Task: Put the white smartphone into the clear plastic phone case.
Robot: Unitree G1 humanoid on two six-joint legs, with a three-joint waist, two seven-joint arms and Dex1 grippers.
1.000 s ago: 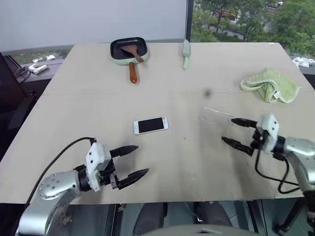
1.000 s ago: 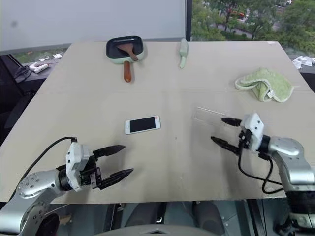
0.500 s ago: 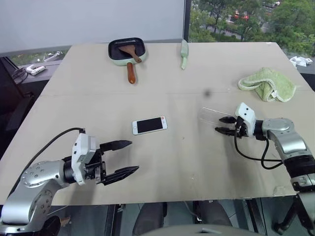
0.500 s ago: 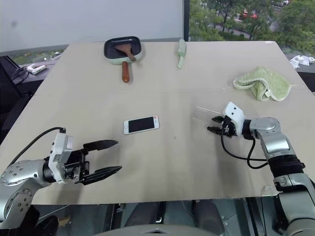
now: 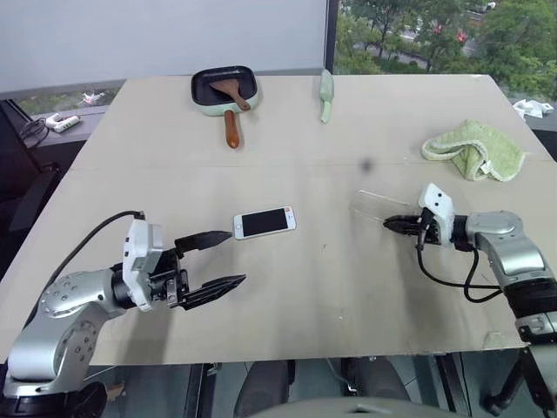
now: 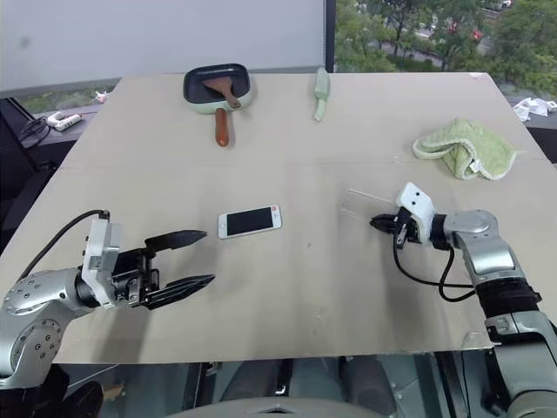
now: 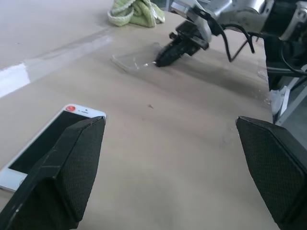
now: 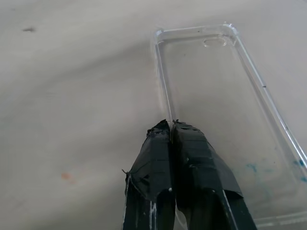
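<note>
Now, from left to right: left gripper (image 5: 222, 259) wide open and holding nothing, lifted off the table (image 5: 305, 287) a little compared with a second ago, with upper fingertip just beside the near end of the white smartphone (image 5: 264, 221), not touching as far as visible. Phone lying flat, same place as before. Further right, right gripper (image 8: 170, 128) gone from wide open to fully closed, pinching the long side wall of the clear plastic phone case (image 8: 218, 96). Probably the case is secured first; phone not yet picked up.
</note>
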